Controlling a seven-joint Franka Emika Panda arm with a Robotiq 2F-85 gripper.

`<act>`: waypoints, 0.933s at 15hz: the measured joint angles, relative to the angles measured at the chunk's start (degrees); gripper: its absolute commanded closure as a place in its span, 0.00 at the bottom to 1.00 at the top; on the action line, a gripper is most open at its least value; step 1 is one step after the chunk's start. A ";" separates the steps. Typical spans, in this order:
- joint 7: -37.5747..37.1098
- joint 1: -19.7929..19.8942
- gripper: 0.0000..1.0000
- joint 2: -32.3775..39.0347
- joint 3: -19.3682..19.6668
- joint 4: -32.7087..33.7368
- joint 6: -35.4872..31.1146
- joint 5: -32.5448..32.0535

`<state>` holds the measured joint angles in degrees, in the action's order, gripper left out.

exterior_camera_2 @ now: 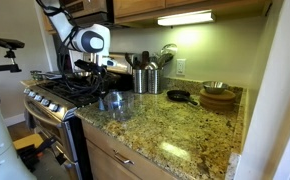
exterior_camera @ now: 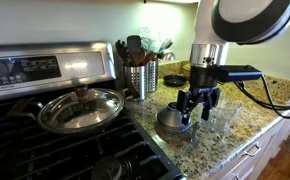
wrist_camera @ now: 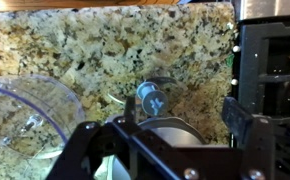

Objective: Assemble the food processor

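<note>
The food processor's dark grey dome top [exterior_camera: 172,121] stands on the granite counter, and the chopping blade beside it shows in the wrist view. The clear plastic bowl [exterior_camera: 223,116] stands apart beside it and shows at the left of the wrist view [wrist_camera: 30,115]. My gripper [exterior_camera: 200,101] is open and empty, hovering just above the dome top. In the wrist view its fingers [wrist_camera: 185,115] straddle the dome [wrist_camera: 173,131] without touching it. In an exterior view the gripper [exterior_camera_2: 102,84] hangs over the dome [exterior_camera_2: 111,100] near the stove.
A steel pan with a glass lid [exterior_camera: 80,109] sits on the stove. A perforated utensil holder [exterior_camera: 140,80] stands behind the dome. A black skillet [exterior_camera_2: 177,96] and a steel bowl on round wooden boards [exterior_camera_2: 218,97] sit farther along the counter. The counter edge [exterior_camera: 200,165] is close.
</note>
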<state>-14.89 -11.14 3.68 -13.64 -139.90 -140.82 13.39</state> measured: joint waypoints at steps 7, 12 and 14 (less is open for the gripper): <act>-4.61 -0.01 0.29 3.51 0.70 -0.06 -3.98 -3.99; -6.71 -0.12 0.55 5.12 1.18 -0.07 -5.10 -5.77; -6.76 -0.13 0.69 5.31 1.30 -0.06 -5.18 -5.93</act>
<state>-21.65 -11.27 8.99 -12.35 -139.96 -146.00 7.46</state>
